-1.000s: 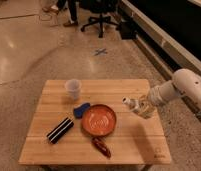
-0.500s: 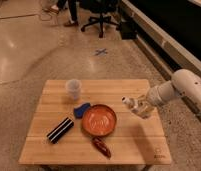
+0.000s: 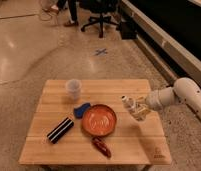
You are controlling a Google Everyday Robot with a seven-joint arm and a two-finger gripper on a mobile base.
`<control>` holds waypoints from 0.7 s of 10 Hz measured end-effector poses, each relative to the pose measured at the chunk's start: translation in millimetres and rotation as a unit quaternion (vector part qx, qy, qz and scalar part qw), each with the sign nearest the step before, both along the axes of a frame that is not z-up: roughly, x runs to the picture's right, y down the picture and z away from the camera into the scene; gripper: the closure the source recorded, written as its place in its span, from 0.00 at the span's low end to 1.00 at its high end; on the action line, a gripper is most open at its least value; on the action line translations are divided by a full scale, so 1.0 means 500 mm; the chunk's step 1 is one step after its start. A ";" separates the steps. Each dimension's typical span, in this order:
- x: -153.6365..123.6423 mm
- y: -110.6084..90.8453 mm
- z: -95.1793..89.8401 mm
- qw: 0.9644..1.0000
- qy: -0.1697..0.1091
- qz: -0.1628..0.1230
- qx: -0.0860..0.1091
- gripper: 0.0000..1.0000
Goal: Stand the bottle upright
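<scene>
From where I stand, a low wooden table sits on a speckled, polished floor. Near its left front lies a black, bar-shaped object, set at a slant; I cannot make out what it is. Behind it, toward the back edge, a translucent plastic cup stands upright. In front of the cup and a little to the right lies a small blue object, just beside the rim of an orange plate that takes up the middle of the table. Near the front edge, just in front of the plate, lies a dark red thing shaped like a chilli pepper.

Right of the plate and apart from it is the bottle, small and white. It is tilted, with its round cap pointing up and to the left and the gripper's yellowish-tan fingers lower and to the right. The gripper is closed around the bottle's body over the right part of the table, so the bottle leans in its hold and is not upright. The bottle's base does not touch the wood. The pale arm reaches in from the right edge and bends down to the gripper.

A small mark is printed near the table's front right corner. Farther back, a blue tape cross is stuck to the floor, and beyond it stands a black office chair
</scene>
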State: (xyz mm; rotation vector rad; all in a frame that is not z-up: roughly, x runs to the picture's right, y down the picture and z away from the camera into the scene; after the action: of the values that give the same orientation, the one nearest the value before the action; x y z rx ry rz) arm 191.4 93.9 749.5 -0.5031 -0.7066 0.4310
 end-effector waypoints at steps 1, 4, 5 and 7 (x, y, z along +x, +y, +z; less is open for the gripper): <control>0.007 0.005 0.006 1.000 -0.002 0.018 0.001 1.00; 0.027 0.022 0.024 0.997 -0.006 0.071 0.003 1.00; 0.033 0.025 0.028 0.996 -0.008 0.088 0.003 1.00; 0.046 0.039 0.038 0.992 -0.014 0.126 0.000 1.00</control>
State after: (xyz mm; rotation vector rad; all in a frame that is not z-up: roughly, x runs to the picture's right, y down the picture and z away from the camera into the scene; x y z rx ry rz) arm 214.5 113.2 768.7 -0.4217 -0.8004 0.6607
